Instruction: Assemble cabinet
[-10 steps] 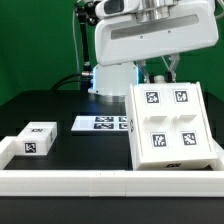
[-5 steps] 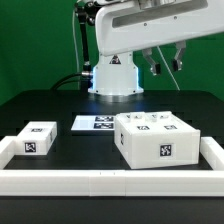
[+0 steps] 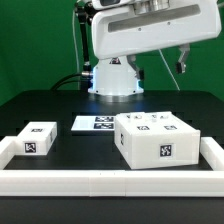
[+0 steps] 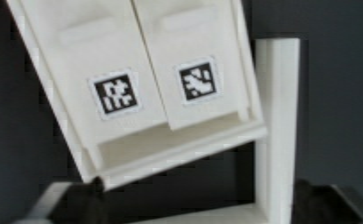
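Sitting on the black table point(image 3: 40, 100), green wall point(image 3: 30, 40) behind it, the cabinet point(image 3: 158, 140) is resting below the wide-spread gripper point(image 3: 160, 68).

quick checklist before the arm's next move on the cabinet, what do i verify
1. Gripper open and empty: ok, jaws apart, nothing between them.
2. Gripper clear of the cabinet: ok, it hangs above, not touching.
3. Cabinet settled on the table: ok, lying flat, tagged faces showing.
4. Small white block reachable: ok, at the exterior view's left, apart from the cabinet.
5. Cabinet squared against the white rail: cannot tell.
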Robot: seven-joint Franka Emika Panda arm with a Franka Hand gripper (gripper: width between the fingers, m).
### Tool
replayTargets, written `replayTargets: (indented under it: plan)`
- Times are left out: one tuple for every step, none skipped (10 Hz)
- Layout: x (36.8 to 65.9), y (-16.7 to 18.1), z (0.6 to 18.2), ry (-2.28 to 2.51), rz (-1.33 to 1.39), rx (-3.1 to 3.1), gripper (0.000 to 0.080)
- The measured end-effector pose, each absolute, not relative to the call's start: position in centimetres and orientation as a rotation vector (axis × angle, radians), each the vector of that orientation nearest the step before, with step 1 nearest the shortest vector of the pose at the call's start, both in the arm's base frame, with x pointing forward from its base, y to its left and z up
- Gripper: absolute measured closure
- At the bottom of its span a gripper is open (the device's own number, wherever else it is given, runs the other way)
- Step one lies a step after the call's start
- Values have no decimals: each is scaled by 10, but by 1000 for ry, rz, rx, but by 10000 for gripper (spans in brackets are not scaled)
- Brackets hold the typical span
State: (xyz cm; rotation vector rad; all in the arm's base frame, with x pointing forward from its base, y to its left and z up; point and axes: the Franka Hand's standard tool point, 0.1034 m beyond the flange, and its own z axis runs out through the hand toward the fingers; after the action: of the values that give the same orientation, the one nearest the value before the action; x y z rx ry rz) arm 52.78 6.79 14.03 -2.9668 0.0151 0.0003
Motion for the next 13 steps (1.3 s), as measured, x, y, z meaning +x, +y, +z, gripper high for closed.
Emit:
replayTargets:
  plan:
    - [513, 66, 134, 16, -8, -2979, 178]
    - [514, 68, 136, 26, -11, -2979, 178]
    - [514, 68, 135, 24, -11, -2979, 155]
    - [514, 68, 135, 24, -9, -2978, 151]
    - [513, 68, 135, 24, -9, -2978, 151]
    - [512, 68, 134, 19, -7, -2979, 150]
    - [507, 62, 125, -30, -61, -2977, 150]
    - [487, 53, 109, -80, -119, -2991, 150]
    - [463, 48, 91, -123, -166, -3008, 150]
    - [453, 50, 84, -76, -155, -3011, 150]
    - [454, 54, 85, -61, -157, -3010, 150]
    - [455, 52, 85, -80, -160, -3010, 150]
    - [454, 52, 85, -79, -159, -3011, 150]
